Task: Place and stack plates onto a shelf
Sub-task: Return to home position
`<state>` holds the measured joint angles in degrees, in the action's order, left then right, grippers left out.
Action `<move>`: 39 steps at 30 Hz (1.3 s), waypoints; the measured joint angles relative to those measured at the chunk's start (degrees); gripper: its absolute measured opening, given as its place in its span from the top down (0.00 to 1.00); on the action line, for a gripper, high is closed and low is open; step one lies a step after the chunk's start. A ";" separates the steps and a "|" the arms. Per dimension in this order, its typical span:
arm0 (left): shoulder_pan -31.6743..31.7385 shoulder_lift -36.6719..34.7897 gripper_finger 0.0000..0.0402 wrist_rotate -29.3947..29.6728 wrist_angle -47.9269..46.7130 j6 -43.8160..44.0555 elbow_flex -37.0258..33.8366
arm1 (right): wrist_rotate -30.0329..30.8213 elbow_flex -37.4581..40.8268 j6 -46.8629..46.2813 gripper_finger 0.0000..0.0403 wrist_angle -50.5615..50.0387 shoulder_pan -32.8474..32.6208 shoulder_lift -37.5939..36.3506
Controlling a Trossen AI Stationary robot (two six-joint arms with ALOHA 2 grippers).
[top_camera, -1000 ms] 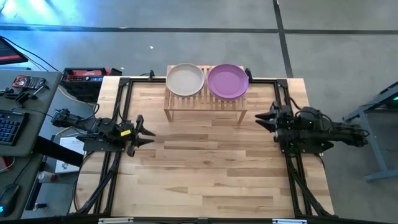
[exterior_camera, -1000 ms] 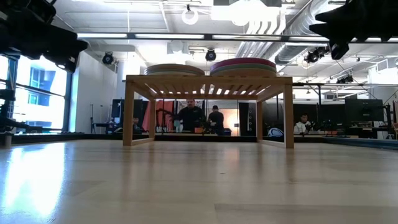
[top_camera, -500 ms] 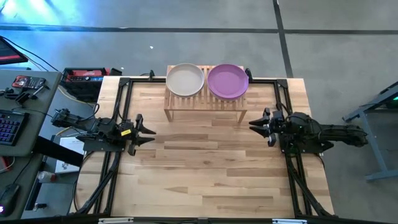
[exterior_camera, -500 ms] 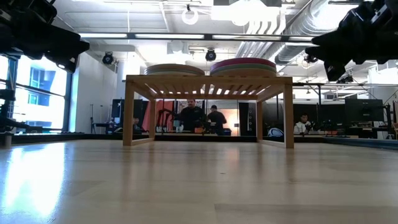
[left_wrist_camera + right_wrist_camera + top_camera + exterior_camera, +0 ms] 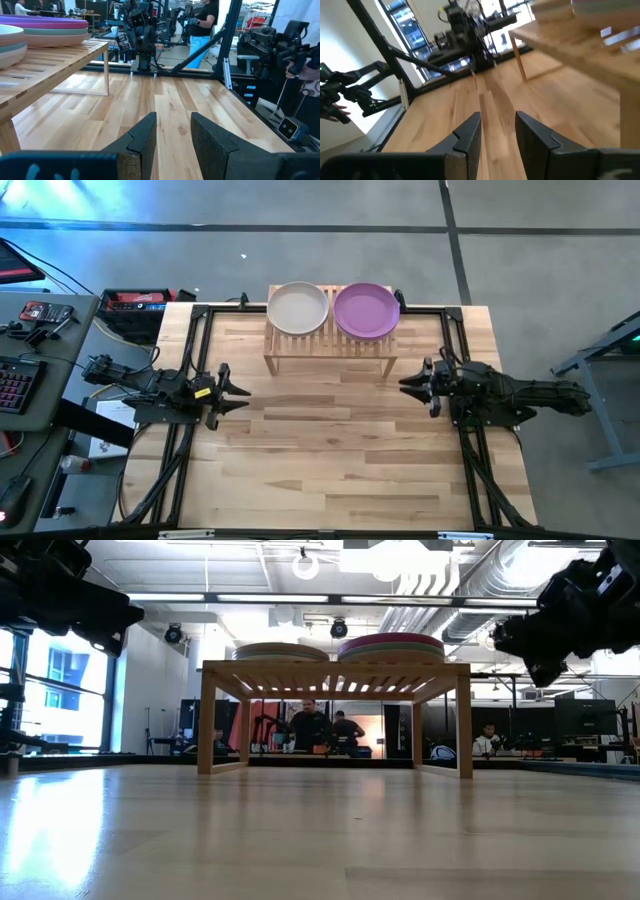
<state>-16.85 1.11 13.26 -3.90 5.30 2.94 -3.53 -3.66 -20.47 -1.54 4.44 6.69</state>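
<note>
Overhead, two plates (image 5: 297,309) on the shelf (image 5: 330,350) — level, stacked rims (image 5: 390,644).

From above I catch only the top plates (image 5: 297,308); the ones beneath are hidden. On my right wrist view the shelf (image 5: 580,45) is blurred and cut off.

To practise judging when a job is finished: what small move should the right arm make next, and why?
Probably settle the open right gripper into rest at its own side, like the left gripper: the round matte plates sit stacked on the light-wood slatted shelf.
</note>
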 joint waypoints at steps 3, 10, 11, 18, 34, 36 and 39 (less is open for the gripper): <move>-0.01 0.00 0.73 0.00 0.00 0.01 0.00 | -0.04 0.00 -1.78 0.74 -2.20 0.01 0.01; 0.00 -0.01 0.73 -0.01 0.00 0.02 0.00 | -0.03 0.00 -3.63 0.74 -3.82 0.00 -0.01; -0.01 -0.01 0.73 -0.02 0.00 0.02 0.00 | 0.00 0.00 -4.63 0.74 -4.50 0.01 -0.01; -0.01 -0.01 0.73 -0.02 0.00 0.02 0.00 | 0.00 0.00 -14.99 0.74 -6.30 0.01 0.41; 0.01 -0.01 0.73 -0.02 -0.02 0.02 0.00 | 0.02 0.00 -15.12 0.74 -6.36 -0.01 0.41; 0.01 0.01 0.73 -0.02 0.00 0.02 0.02 | 0.02 0.00 -15.12 0.74 -6.36 0.01 0.41; 0.00 0.00 0.73 -0.02 -0.01 0.02 0.00 | 0.03 0.00 -15.12 0.74 -6.36 -0.01 0.41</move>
<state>-16.86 1.11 13.23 -3.91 5.32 2.94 -3.50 -3.66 -35.59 -7.90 4.43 7.09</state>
